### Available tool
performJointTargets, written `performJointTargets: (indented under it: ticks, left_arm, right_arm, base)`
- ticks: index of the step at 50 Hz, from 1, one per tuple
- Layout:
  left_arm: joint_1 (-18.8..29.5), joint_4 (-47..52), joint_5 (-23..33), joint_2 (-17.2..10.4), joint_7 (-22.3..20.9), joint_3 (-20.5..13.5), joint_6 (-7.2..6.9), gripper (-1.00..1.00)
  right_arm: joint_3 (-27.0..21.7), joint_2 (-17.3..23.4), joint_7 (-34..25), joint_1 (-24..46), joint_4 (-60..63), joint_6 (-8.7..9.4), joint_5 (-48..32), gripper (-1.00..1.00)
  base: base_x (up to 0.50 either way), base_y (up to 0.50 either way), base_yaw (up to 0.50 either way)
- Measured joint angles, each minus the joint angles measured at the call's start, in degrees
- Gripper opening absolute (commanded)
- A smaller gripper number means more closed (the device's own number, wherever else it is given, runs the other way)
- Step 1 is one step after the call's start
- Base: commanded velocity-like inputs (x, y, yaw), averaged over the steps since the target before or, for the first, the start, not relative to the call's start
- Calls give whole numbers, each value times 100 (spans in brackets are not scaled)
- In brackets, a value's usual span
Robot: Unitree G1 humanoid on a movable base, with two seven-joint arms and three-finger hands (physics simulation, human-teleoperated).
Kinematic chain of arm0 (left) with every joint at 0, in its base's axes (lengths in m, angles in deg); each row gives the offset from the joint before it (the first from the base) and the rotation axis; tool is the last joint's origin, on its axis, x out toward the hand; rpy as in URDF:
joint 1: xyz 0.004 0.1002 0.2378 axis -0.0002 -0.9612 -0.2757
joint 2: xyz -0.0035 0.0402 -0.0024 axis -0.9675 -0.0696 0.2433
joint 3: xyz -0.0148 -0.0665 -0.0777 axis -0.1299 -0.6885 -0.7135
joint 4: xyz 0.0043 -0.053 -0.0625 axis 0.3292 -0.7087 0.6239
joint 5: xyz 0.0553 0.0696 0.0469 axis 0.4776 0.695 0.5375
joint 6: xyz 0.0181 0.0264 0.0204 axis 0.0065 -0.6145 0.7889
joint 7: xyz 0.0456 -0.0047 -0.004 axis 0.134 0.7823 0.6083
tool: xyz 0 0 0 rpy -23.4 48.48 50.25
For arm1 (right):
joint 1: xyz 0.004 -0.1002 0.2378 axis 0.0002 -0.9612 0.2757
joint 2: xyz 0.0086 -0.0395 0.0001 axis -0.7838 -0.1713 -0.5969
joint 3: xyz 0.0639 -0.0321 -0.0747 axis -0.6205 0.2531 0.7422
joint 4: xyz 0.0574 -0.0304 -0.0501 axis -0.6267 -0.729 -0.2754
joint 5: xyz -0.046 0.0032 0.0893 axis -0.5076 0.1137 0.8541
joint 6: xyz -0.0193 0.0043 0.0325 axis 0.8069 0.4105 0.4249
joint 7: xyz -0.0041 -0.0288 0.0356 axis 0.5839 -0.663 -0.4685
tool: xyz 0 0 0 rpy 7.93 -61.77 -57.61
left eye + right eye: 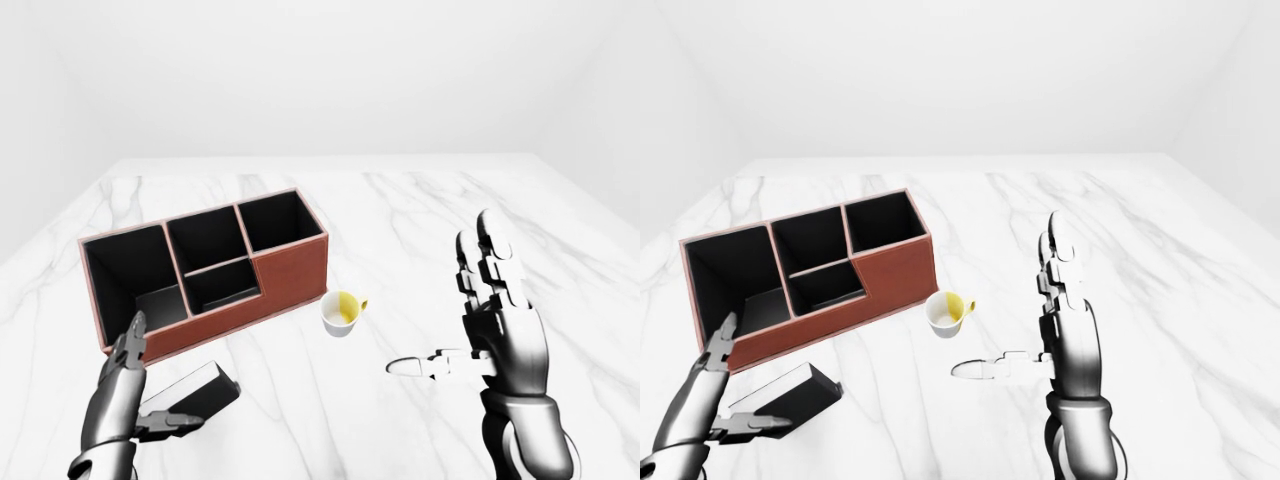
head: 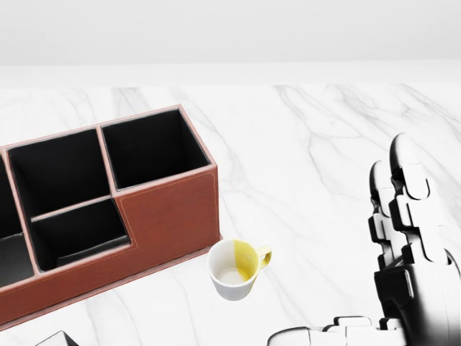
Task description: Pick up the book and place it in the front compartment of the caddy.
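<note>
Where the white marble bench (image 1: 400,210) fills the lower part of all three views, the red-brown caddy (image 1: 290,275) serves as the landmark: it stands on the bench at the left of the left-eye view, set at a slant, its black interior divided into several open compartments. The leftmost compartment is empty.

Right hand (image 1: 505,325): raised above the bench well to the right of the caddy, palm turned toward it, long fingers (image 1: 492,250) pointing upward and close together, thumb extended sideways toward the caddy. It holds nothing.

Left hand (image 1: 710,400): low in the right-eye view, below the caddy's left end. One finger points up so that its tip overlaps the caddy's lower wall in the picture; whether it touches cannot be told. The thumb lies along the lower edge of the book, so the fingers stand about the book rather than wrapped round it.

Book (image 1: 790,392): a dark slab with a pale page edge, just below the caddy's left half and outside every compartment, tilted with its right end higher.

Cup (image 2: 234,268): white with a yellow inner side and handle, upright on the bench just beside the caddy's lower right corner.
</note>
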State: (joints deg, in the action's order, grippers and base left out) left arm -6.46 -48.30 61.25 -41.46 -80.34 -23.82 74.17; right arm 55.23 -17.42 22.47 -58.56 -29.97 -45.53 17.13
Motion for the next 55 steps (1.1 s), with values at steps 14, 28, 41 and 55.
performJointTargets:
  ticks: [14, 28, 41, 55]
  left_arm:
    - [-48, -229, 361, -48, 261, -1, 0, 100]
    - [-41, -515, 731, -161, 538, 61, 0, 100]
    - [17, -821, 1054, -325, 821, 243, 0, 100]
    - [51, -1099, 1232, -530, 1042, 457, 0, -99]
  right_arm:
    - [-15, -6, -1, -22, 65, 0, -11, 100]
    - [-14, -12, -2, -40, 129, 0, -25, 100]
    - [9, -8, 16, -51, 162, 0, -34, 100]
    - [32, 2, 38, -54, 201, 0, -41, 100]
  base:
    - [0, 0, 0]
    - [0, 0, 0]
    - [0, 0, 0]
    - [0, 0, 0]
